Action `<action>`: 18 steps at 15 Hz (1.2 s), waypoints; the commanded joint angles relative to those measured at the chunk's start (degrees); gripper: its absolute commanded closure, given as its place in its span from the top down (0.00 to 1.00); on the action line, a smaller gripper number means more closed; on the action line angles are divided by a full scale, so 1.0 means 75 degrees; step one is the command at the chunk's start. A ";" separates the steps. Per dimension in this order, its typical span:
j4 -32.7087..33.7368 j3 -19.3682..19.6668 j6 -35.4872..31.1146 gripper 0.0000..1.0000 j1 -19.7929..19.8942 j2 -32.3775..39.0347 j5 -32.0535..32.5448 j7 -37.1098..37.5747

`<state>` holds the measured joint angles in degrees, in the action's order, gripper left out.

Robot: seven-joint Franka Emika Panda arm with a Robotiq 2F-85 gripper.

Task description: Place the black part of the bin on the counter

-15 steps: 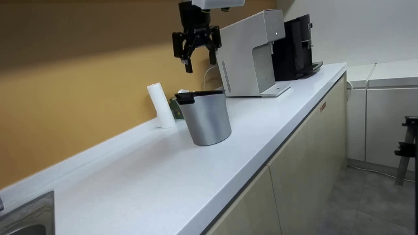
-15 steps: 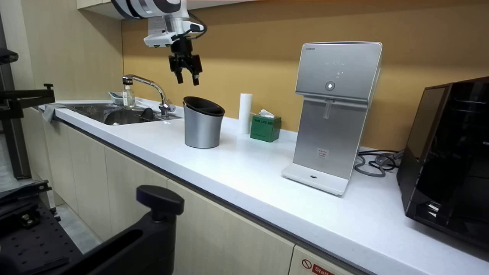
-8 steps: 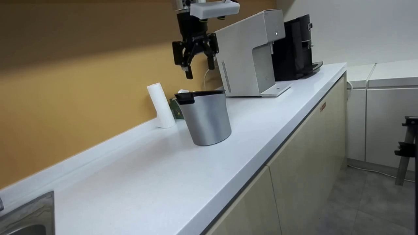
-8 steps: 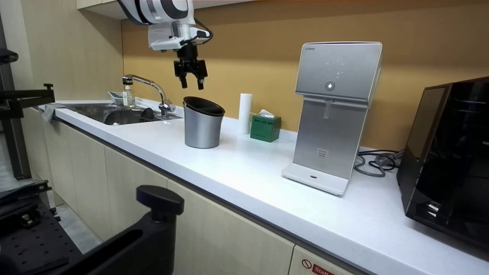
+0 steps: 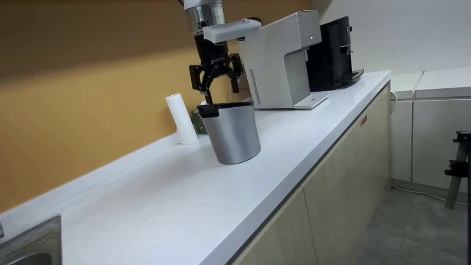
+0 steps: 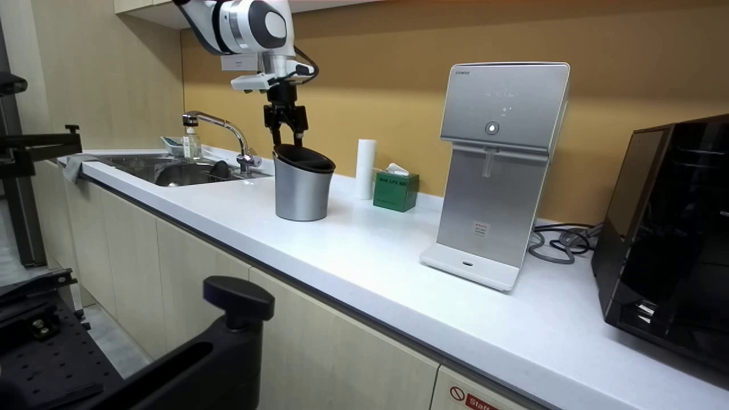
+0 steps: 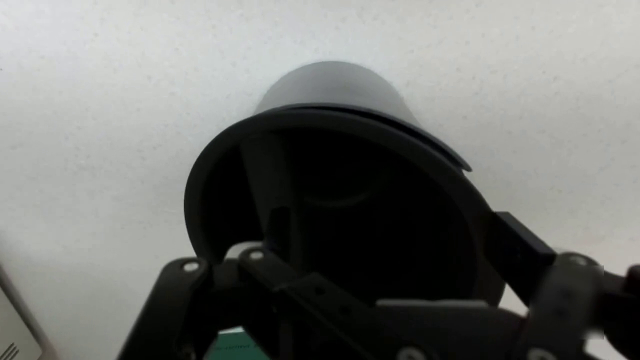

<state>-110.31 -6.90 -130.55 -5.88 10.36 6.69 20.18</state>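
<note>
Lining Up for the Lift

Nearest, my black two-fingered hand (image 5: 222,95) is spread, gripping nothing. Just below it sits the round, tapered black plastic bucket (image 7: 360,215), mouth upward, nested in the brushed-silver cylindrical metal can (image 6: 302,196). That vertical axis decides my next move: one finger looks poised over the mouth, its partner by the higher side of the rim, so I'd straddle that wall, close, and pull straight up. Whether they touch, I can't tell. Farther down, the long white worktop (image 5: 165,206) carries the can.
</note>
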 commanded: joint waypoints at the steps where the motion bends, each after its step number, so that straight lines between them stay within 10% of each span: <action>1: 0.0433 0.0201 0.0101 1.00 -0.0165 0.0248 -0.0176 0.0533; 18: 0.1414 0.0650 0.0233 1.00 -0.0127 0.1255 -0.0447 0.0547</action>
<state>-102.73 -2.91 -130.64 -6.19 17.81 4.43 23.96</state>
